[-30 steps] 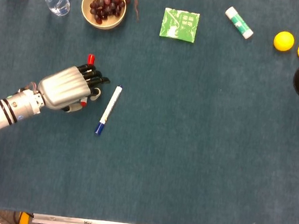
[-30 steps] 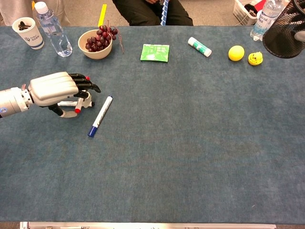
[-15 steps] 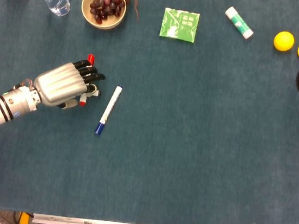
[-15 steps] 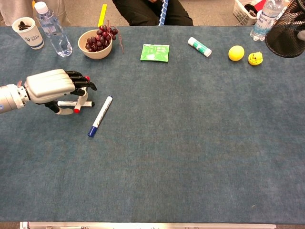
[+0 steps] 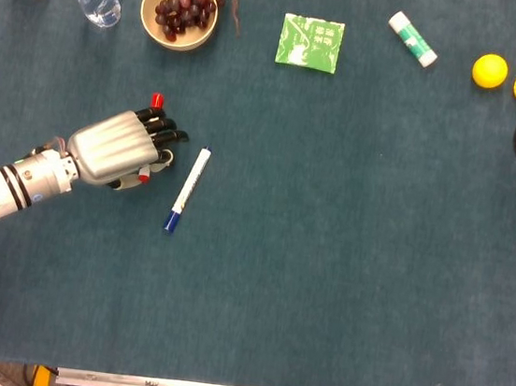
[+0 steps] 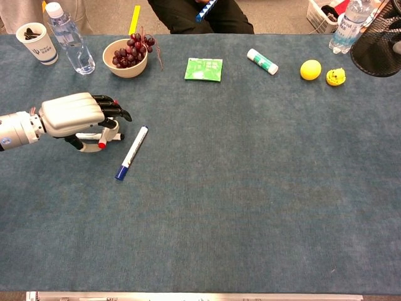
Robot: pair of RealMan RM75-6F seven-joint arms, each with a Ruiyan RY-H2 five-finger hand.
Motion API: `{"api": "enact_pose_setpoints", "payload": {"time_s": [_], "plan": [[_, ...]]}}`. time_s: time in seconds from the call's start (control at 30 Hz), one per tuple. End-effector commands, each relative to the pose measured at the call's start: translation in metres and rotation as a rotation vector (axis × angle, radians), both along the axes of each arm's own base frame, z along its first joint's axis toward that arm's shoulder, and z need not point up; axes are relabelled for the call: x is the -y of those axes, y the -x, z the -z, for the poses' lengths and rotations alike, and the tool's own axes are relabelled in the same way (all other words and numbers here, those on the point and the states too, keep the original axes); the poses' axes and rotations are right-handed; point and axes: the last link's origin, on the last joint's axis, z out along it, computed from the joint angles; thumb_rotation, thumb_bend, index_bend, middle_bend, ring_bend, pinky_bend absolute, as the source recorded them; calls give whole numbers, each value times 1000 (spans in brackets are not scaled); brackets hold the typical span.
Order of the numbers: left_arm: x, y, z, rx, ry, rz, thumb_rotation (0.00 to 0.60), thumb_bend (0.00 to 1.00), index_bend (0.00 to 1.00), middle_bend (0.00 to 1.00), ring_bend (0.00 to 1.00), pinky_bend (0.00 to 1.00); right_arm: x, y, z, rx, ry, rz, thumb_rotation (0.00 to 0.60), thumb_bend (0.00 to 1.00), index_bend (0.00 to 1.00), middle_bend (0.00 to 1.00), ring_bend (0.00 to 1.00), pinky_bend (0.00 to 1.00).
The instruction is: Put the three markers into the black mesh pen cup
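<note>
While nothing can be seen inside the cup from either view, the task is judged to be at an early stage. At the far left, the left hand is held low over the counter, its fingers curled around one red-capped marker: one red cap shows beyond the dark fingertips in the head view, and its other red tip shows under the palm in the chest view. Whether the black-ended marker under the hand is grasped too cannot be told for certain. Just beside the hand to the right, the blue-capped marker lies flat on the counter, untouched, its blue end pointing toward the near edge. Well apart, at the far right edge, the black mesh pen cup is seen raised above the counter; the right hand presumably carrying it is almost wholly cut off, so its state cannot be told. All markers are therefore judged still to be delivered, and the blue one still to be picked up.

Against the frame half a second earlier, the left hand has shifted slightly rightward and toward the blue-capped marker, roughly back to where it stood a second ago. The blue-capped marker has not moved.
</note>
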Motion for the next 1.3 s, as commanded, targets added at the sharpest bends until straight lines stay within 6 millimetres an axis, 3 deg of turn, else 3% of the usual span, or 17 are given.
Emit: {"api": "enact_pose_setpoints", "payload": {"time_s": [0.03, 1.0, 1.3], "plan": [[0, -1, 1, 3, 2, 2, 600, 236, 522, 204, 192, 211, 0, 0, 0, 0, 0, 1, 600, 357, 503, 447, 336, 294], [-6, -12, 6, 10, 9, 5, 600, 236, 577, 219, 192, 211, -4, 7, -6, 5, 17, 14, 600, 359, 512, 447, 340, 294], [-7, -16, -2, 64, 8, -40, 600, 237, 587, 230, 192, 212, -3, 7, -5, 3, 14, 10, 600, 360, 513, 448, 343, 294]]}}
